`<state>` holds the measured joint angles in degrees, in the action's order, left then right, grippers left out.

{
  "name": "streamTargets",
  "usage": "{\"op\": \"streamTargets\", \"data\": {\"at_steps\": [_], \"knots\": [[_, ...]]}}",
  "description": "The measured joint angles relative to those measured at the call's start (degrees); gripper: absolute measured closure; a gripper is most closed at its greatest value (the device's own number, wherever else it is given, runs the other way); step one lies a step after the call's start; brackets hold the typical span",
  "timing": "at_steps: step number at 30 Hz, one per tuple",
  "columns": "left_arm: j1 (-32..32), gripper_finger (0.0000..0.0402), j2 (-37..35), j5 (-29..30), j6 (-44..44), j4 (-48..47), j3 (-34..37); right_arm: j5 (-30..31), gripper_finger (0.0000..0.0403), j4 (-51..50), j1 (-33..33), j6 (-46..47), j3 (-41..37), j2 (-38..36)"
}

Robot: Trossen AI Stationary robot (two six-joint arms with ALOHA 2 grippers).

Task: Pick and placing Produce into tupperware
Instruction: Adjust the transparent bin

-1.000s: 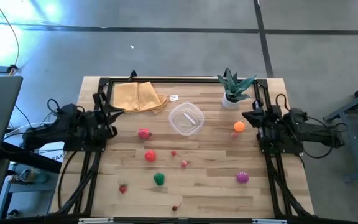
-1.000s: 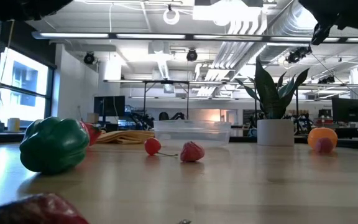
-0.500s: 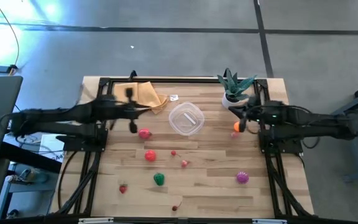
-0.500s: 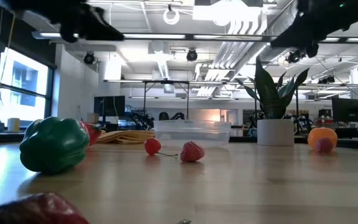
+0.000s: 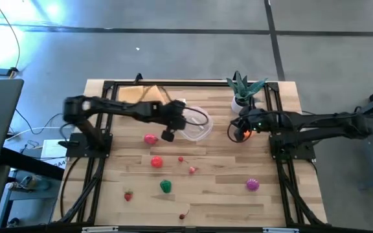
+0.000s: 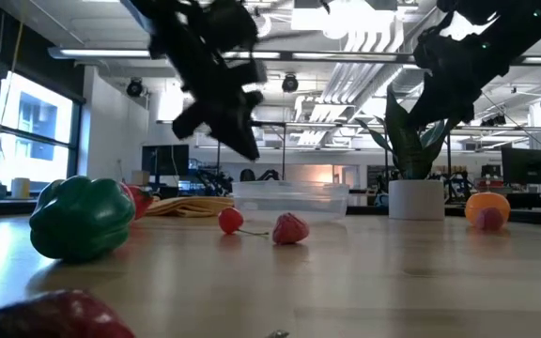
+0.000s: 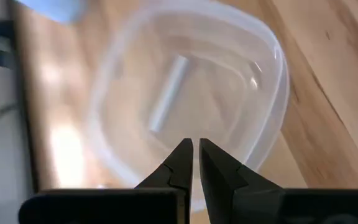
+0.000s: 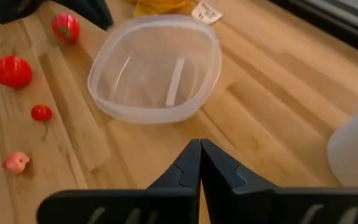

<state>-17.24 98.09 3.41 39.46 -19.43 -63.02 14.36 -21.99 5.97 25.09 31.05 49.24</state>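
Wooden desk [image 5: 212, 194] centre-frame on grey floor; one empty tupperware [image 5: 194, 123]; left gripper [image 5: 168, 135] and right gripper [image 5: 236, 131] both closed, empty.

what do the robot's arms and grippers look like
Both arms are dark, nearly black, built of slim jointed segments mounted on black frame rails at the table's sides. Each ends in a two-finger gripper: the left gripper and right gripper have matte black, wedge-shaped fingers tapering to narrow tips. Thin black cables trail from the arm bases.
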Motion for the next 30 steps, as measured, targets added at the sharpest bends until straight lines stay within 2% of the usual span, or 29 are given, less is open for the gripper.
{"op": "streamTargets", "data": {"at_steps": [4,8,21,30], "knots": [[0.3,0.0383,7.0,-3.3,0.9,-1.1,-3.7,-0.2,0.0403,0.1,-0.9,0.3,0.0,1.7],[1.0,0.0383,10.1,-3.0,1.3,-1.3,-6.3,-0.3,0.0403,0.2,-1.9,0.5,0.0,2.6],[7.1,0.0383,10.5,-4.0,2.3,-5.7,-6.9,0.2,0.0403,0.4,-3.1,1.0,0.0,2.6],[10.8,0.0382,10.5,-3.9,2.3,-4.4,-6.9,0.1,0.0403,0.4,-3.1,1.5,0.0,2.6]]}}
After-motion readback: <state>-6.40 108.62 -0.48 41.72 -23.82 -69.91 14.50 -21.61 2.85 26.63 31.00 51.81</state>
